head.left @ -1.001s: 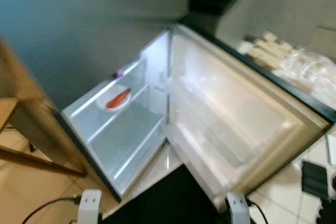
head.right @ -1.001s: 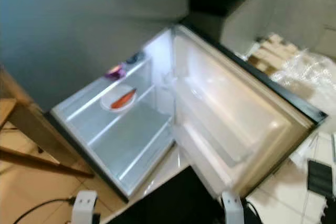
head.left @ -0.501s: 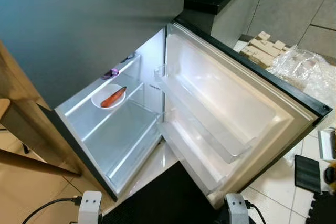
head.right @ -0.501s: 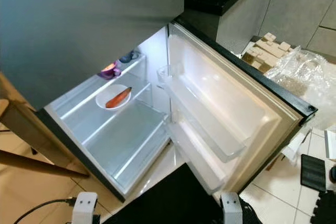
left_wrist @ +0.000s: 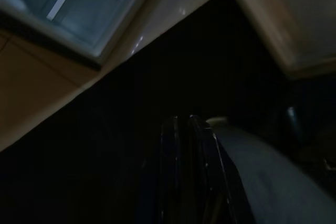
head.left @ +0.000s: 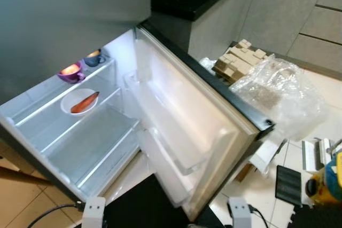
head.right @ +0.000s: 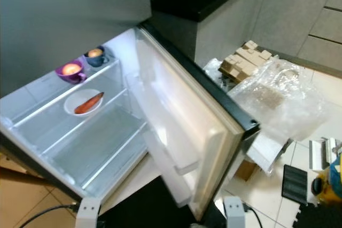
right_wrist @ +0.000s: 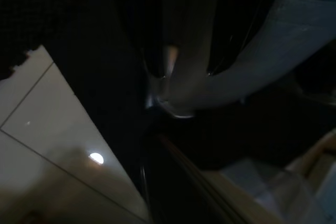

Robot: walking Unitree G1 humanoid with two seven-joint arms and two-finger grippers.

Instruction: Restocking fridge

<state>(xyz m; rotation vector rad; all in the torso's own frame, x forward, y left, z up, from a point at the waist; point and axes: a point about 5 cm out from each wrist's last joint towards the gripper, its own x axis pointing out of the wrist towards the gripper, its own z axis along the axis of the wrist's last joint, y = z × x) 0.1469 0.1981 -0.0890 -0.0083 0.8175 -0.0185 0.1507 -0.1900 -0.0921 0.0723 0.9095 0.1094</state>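
The white-lined fridge stands open – a carrot on a white plate (middle shelf); jaws' state cannot be told.

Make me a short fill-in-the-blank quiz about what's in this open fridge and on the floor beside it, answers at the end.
1. The fridge door stands ___.
2. The white plate holds an orange ___.
3. On the shelf above the plate, the blue cup stands beside a ___ cup.
4. The crumpled plastic bag lies on the ___.

Answers: open; carrot; purple; floor
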